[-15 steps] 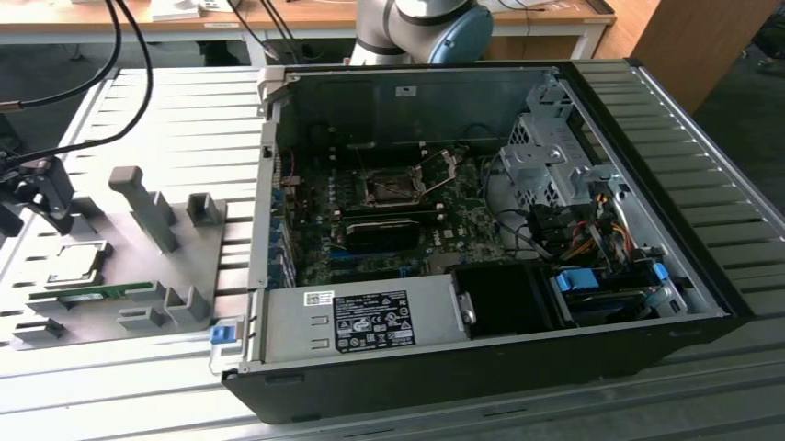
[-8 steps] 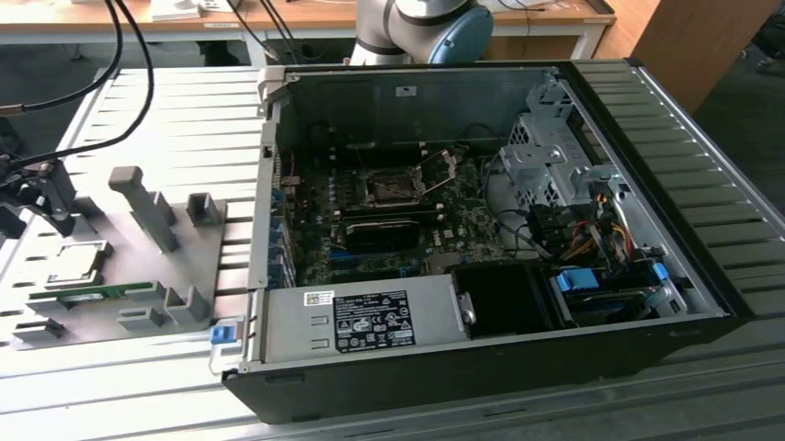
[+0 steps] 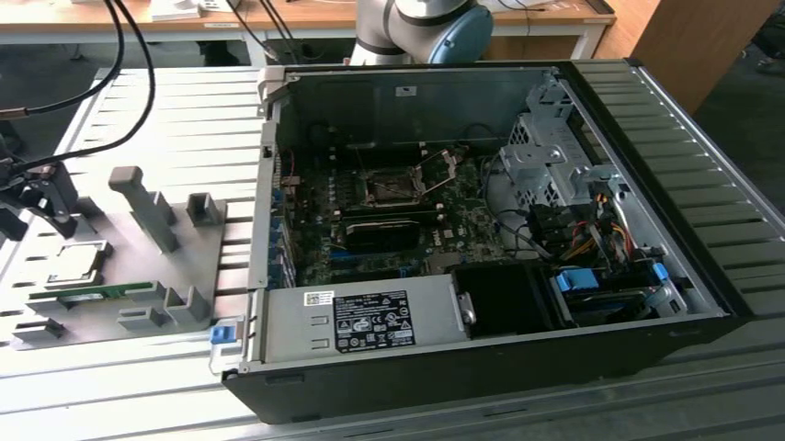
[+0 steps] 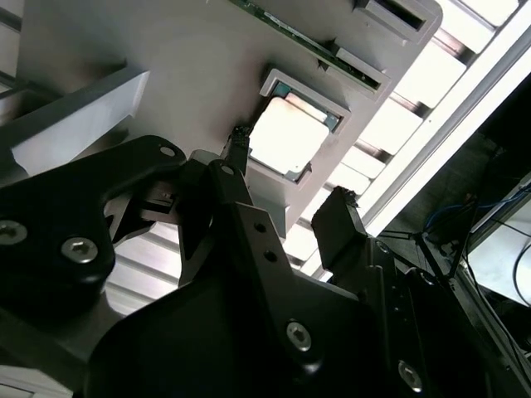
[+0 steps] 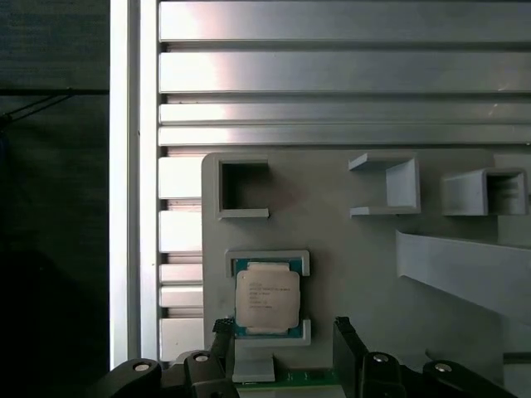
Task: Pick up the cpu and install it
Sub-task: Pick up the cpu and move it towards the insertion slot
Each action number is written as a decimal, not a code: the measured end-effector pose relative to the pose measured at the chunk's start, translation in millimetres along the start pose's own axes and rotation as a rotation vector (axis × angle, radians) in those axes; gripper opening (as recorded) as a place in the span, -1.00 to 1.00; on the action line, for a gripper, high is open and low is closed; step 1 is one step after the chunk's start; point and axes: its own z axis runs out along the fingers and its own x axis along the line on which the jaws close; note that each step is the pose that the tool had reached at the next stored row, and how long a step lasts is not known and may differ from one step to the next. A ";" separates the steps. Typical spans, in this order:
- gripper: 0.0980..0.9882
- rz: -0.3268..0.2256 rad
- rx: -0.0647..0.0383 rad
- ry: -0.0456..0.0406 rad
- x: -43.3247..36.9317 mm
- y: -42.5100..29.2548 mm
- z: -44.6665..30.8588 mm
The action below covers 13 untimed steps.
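The cpu (image 3: 73,262) is a small silvery square chip lying flat in a pale holder on the grey fixture plate (image 3: 135,266), at the exterior view's left. My gripper (image 3: 37,219) hangs just above it, open. In both wrist views the two black fingers stand apart on either side of the cpu (image 5: 267,298) (image 4: 286,137), and the gripper (image 5: 282,327) (image 4: 290,178) holds nothing. The open computer case (image 3: 491,83) lies to the exterior view's right, with the motherboard's empty socket (image 3: 390,188) and its raised retention frame (image 3: 442,165).
Grey plastic fixture blocks (image 3: 142,207) rise from the plate beside the cpu. A narrow green circuit strip (image 3: 105,292) lies close by. Black cables (image 3: 123,55) hang over the slatted metal table (image 3: 147,386). The case holds a power supply (image 3: 362,322) and a drive cage (image 3: 546,156).
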 end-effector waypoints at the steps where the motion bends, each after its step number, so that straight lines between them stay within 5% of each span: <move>1: 0.10 0.000 0.000 0.0000 0.0 0.0 0.4; 13: 0.10 0.000 0.000 0.0000 0.1 -0.3 6.3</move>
